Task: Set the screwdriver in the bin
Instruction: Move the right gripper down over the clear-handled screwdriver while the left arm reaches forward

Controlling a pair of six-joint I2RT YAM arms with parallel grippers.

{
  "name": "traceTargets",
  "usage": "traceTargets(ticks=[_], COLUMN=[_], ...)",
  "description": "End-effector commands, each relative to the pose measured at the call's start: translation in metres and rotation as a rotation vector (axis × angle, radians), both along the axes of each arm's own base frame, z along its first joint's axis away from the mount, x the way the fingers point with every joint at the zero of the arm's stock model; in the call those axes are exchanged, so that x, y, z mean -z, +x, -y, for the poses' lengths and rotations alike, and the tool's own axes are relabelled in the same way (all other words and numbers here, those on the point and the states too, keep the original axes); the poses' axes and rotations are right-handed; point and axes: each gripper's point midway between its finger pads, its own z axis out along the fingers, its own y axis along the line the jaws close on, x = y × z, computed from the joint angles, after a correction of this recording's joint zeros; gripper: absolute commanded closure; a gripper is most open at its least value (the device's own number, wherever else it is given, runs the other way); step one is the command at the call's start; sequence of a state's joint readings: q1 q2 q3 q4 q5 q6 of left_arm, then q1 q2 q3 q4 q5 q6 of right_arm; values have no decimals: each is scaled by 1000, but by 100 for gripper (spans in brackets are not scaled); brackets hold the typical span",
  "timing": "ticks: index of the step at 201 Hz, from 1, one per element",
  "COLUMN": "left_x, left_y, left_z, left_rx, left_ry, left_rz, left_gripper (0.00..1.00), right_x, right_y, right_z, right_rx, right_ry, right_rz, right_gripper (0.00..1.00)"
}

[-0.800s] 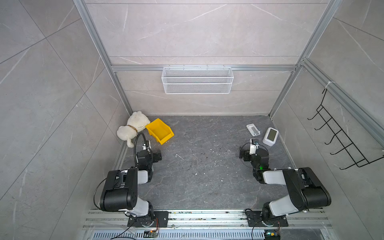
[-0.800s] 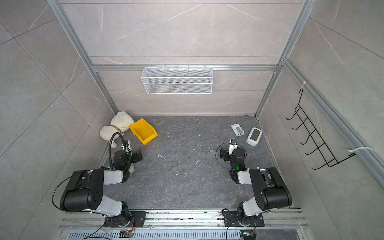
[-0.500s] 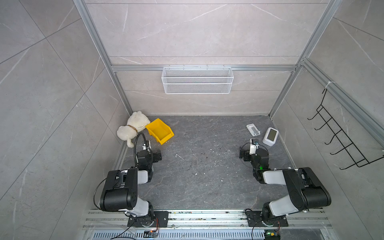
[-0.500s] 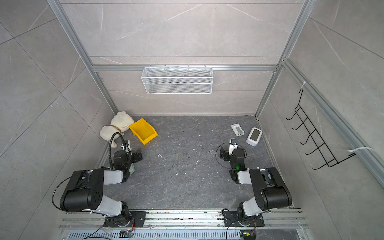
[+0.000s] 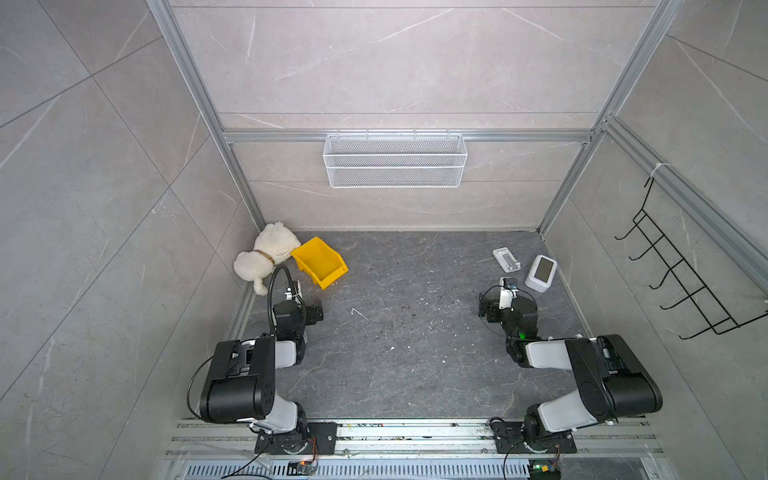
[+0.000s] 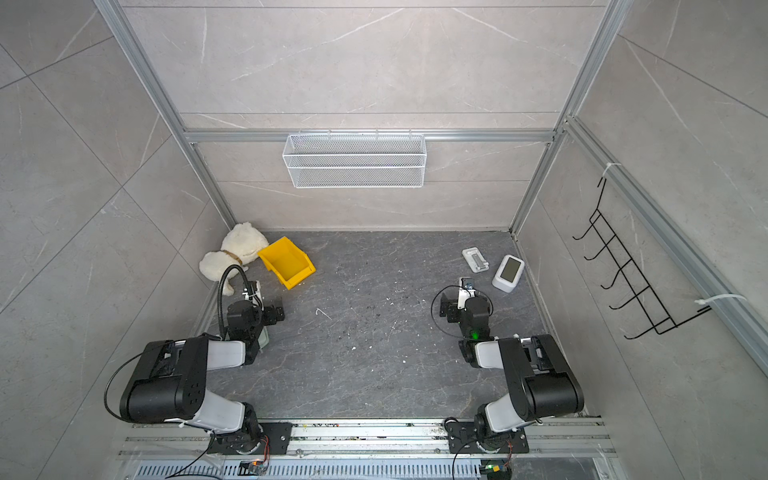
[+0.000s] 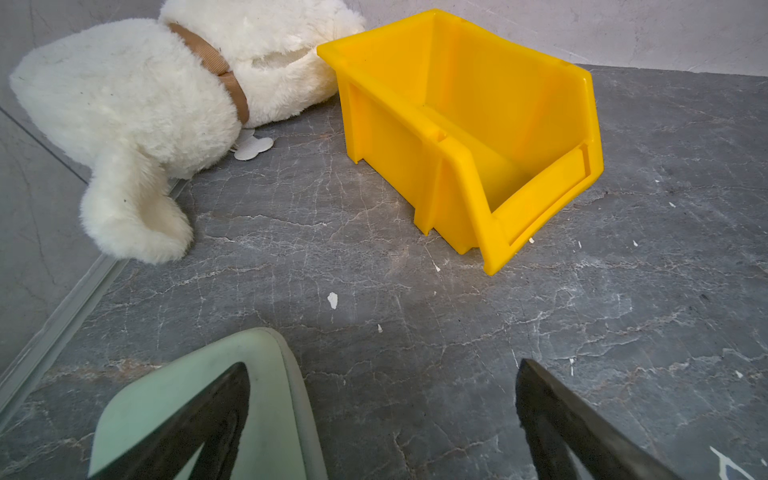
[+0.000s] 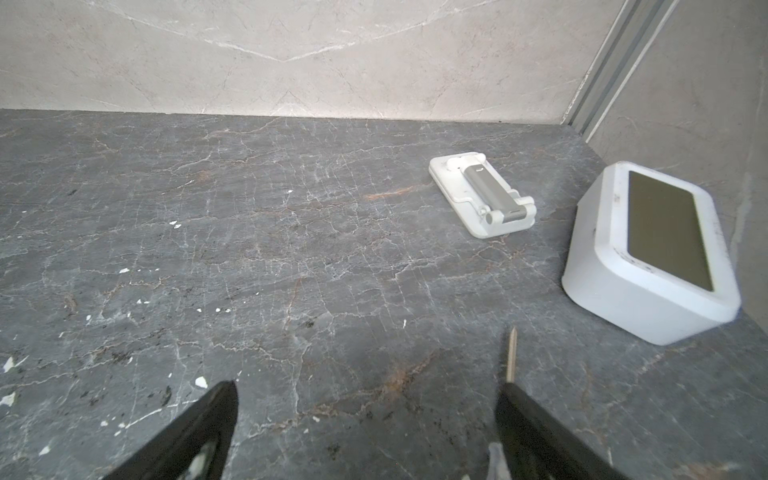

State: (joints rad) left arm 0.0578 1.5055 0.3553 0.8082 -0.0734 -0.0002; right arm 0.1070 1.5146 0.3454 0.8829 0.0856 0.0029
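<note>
- I am holding my left gripper (image 7: pixel 382 363) low over the dark marbled floor (image 5: pixel 415 332) on the near left, jaws spread wide and gripping nothing; one finger is hovering above a pale green flat object (image 7: pixel 274 415), and I cannot tell whether it is touching
- I am holding my right gripper (image 8: pixel 366 385) low on the right side, jaws likewise spread wide with nothing between them
- The screwdriver (image 8: pixel 511 353) is lying on the floor just beside my right gripper's finger nearer the right wall (image 5: pixel 665 124), thin shaft pointing toward the far wall (image 5: pixel 395 208), its handle end disappearing under that finger; I cannot tell whether the two are touching
- The bin (image 5: pixel 318 259) is sitting upright at the far left, well apart from the screwdriver, cut-down lip facing near and right, its far corner appearing to touch a white plush dog (image 5: pixel 266 257)
- The dog is wearing a tan collar (image 7: pixel 216 70), and a small white tag (image 7: pixel 253 145) is lying beside it, showing me a blank face
- Beyond my right gripper a flat white-grey gadget (image 8: pixel 482 195) is lying, and just right of it a white device (image 8: pixel 623 299) with a dark screen is resting near the right wall; a tiny mark on the gadget's grey bar is too small to read
- A white wire-mesh basket (image 5: pixel 395 162) is hanging on the far wall
</note>
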Motion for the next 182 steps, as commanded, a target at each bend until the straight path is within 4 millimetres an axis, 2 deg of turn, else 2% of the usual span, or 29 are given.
traceTargets(ticks=[1, 29, 42, 58, 70, 85, 110, 122, 153, 168, 182], left_x=[-21, -52, -68, -93, -110, -129, -149, -157, -161, -165, -169], left_y=[2, -9, -15, -21, -24, -31, -50, -61, -105, -124, -133], left_z=[-2, 12, 24, 49, 71, 109, 172, 199, 271, 293, 307], left_rx=[-24, -23, 1, 77, 148, 285, 522, 636, 991, 1117, 1194], left_ry=[7, 101, 155, 218, 251, 270, 261, 229, 141, 74, 10], left_rz=[73, 105, 123, 155, 174, 208, 245, 251, 227, 230, 239], left_gripper=[0, 0, 0, 0, 0, 0, 0, 0, 0, 0, 0], right_x=[-6, -26, -38, -53, -66, -82, -112, -118, -111, -99, -91], right_y=[3, -5, -9, -14, -17, -22, -35, -43, -65, -76, -80], right_z=[-1, 2, 1, 1, -1, -1, 5, 11, 28, 37, 41], right_rx=[-10, 0, -4, -9, -18, -21, 22, 71, 211, 277, 304], right_ry=[-5, -2, -3, 1, 9, 23, 69, 103, 156, 132, 108], right_rz=[14, 48, 62, 70, 75, 81, 81, 43, -148, -258, -328], right_gripper=[1, 1, 1, 1, 1, 1, 1, 1, 1, 1, 1])
